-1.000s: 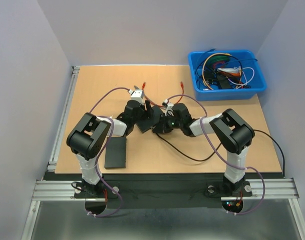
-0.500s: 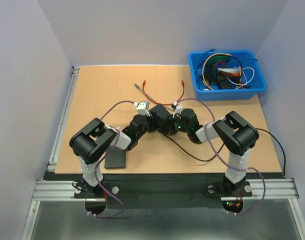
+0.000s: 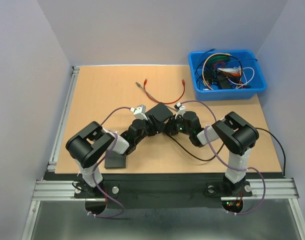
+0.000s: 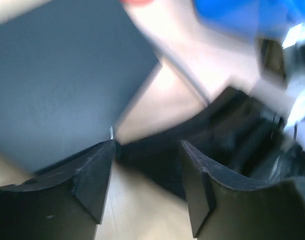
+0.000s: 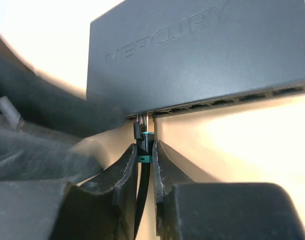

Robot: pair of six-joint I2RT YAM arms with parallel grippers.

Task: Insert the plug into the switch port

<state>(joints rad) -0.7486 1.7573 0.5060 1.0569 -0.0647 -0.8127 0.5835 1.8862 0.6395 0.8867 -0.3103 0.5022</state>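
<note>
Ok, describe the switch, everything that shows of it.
The switch is a flat dark grey box, matte plastic by the look, with MERCURY raised on its top and a row of ports along one edge. It lies askew on the table between both arms. The right tool grips a plug whose tip meets the port at the row's left end; how deep it sits is unclear. The open left tool stands at one corner, contact lost in blur.

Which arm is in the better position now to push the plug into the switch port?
Right. The right end effector grips the plug right at the port row of the switch. The left end effector is open and holds nothing.
</note>
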